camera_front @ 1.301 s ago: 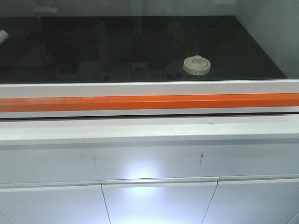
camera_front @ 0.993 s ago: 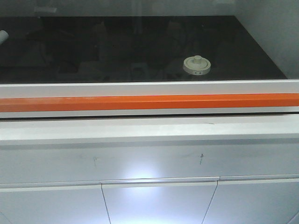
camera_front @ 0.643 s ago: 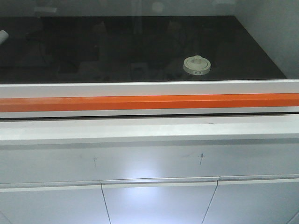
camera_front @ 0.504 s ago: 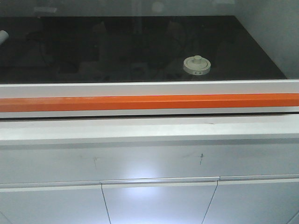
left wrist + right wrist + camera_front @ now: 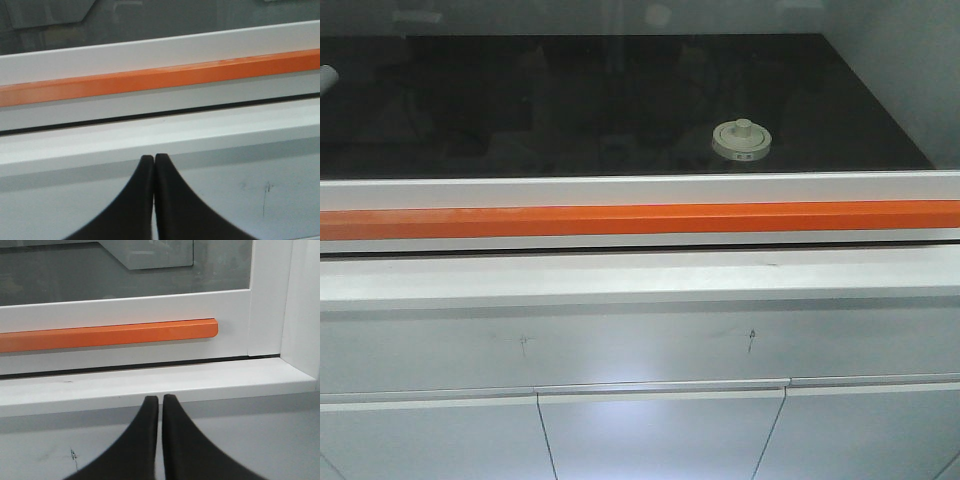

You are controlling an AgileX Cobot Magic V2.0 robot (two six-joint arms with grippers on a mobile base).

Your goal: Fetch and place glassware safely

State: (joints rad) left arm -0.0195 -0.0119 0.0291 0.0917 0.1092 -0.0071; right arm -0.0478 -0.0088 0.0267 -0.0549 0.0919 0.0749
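Observation:
The glassware [image 5: 742, 140], a small squat jar under a wide cream-white lid with a central knob, stands on a black worktop [image 5: 570, 100], right of centre, behind a glass pane. Neither gripper appears in the front view. In the left wrist view my left gripper [image 5: 154, 157] is shut, its black fingers touching, and it faces the white ledge [image 5: 150, 140] with nothing held. In the right wrist view my right gripper [image 5: 160, 399] is shut with only a hairline gap, holds nothing, and faces the same ledge [image 5: 150, 385] near the frame's right corner.
An orange bar [image 5: 640, 220] runs across the lower white frame of the pane. It ends near a white upright post [image 5: 270, 300] on the right. A white ledge [image 5: 620, 275] juts out below, with grey cabinet doors [image 5: 660, 435] under it. A pale object [image 5: 326, 78] shows at the worktop's left edge.
Only faint reflections in the glass shift. The jar and the frame stay where they were.

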